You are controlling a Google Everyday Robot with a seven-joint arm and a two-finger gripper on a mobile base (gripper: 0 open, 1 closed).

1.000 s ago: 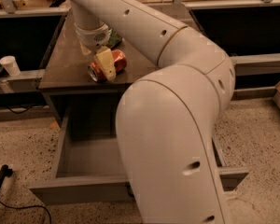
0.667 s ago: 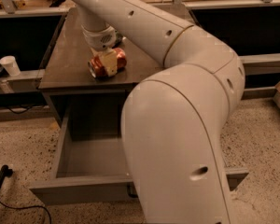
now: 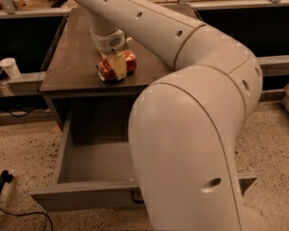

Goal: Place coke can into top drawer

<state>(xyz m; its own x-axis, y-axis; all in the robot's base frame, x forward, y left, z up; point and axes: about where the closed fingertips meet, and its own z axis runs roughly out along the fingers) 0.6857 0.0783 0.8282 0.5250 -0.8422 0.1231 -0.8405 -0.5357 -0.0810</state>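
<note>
Clearly the camera view puts the claw [image 3: 116, 65] down on the desk [image 3: 70, 66], directly over the can [image 3: 130, 60]. The can lies on its side under the claw, not far from the desk's front edge. The claw has closed on the can, and its pale front covers the can's middle. The drawer [image 3: 82, 198] stands pulled out, below and in front of the claw. The arm [image 3: 192, 143] hides the drawer's right side.

The main risk, as I judge it, is a poor hold. A can on its side is round and smooth, so if the claw holds it off-centre or only lightly, it may roll away across the desk or slip out during the lift. A can dropped just below the claw would likely land on the desk, ending up on the floor or in the drawer only by chance. Too hard a squeeze may dent the thin wall. On the way down, carrying the can too low would knock it against the desk edge or the drawer's wall, and the bulky arm blocks the view of part of that path.
</note>
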